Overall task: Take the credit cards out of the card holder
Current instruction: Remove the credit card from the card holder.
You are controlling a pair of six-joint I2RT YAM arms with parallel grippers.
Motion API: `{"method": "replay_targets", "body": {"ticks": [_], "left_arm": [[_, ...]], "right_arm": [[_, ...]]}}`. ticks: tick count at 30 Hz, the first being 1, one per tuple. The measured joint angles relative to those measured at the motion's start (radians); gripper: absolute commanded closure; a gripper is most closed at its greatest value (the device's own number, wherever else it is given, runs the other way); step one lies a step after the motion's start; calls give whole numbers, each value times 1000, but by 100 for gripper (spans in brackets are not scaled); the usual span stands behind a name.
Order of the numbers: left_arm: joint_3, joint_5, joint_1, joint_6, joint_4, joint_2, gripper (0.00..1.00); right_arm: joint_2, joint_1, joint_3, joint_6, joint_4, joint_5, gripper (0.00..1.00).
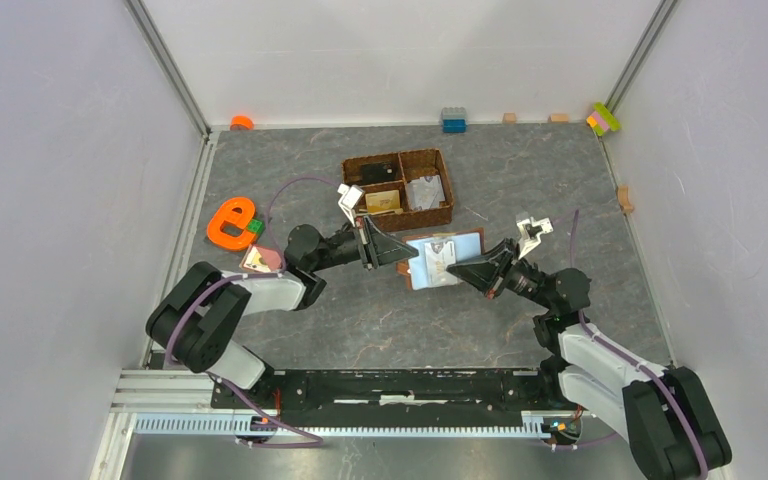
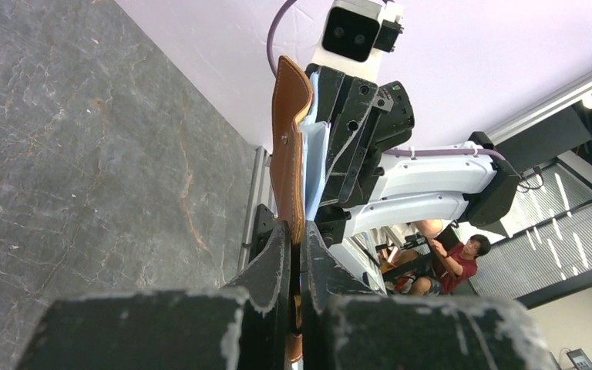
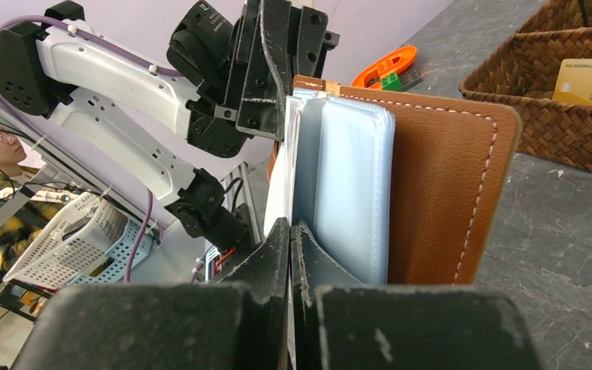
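The card holder hangs open above the table between my two grippers, brown outside and pale grey-blue inside. My left gripper is shut on its brown edge. My right gripper is shut on the thin edge of a pale credit card that stands out of the pale pocket, beside the brown cover. From above, the right gripper meets the holder's right side and the left gripper its left side. A gold-tan card and a grey-white card lie in the basket.
The brown woven basket stands just behind the card holder. An orange e-shaped toy and a pink piece lie at the left. Small blocks line the back wall. White walls close in both sides.
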Motion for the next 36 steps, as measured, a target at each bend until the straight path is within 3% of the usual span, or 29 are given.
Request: {"method": "replay_targets", "body": {"ticks": [6, 9, 12, 19, 30, 33, 36], "left_arm": [[0, 6, 0, -10, 15, 5, 95], [0, 6, 0, -10, 14, 5, 75], [0, 4, -2, -11, 14, 2, 61], [0, -19, -28, 31, -40, -42, 54], [45, -54, -97, 163, -267, -69, 65], [48, -58, -100, 176, -294, -69, 79], [51, -61, -101, 185, -311, -69, 98]], "right_arm": [[3, -17, -6, 20, 17, 0, 99], [3, -26, -11, 25, 18, 0, 100], [9, -30, -16, 29, 24, 0, 100], [68, -35, -30, 83, 94, -16, 100], [92, -26, -34, 117, 151, -19, 100], [103, -12, -34, 117, 151, -20, 97], [113, 0, -34, 116, 151, -26, 84]]}}
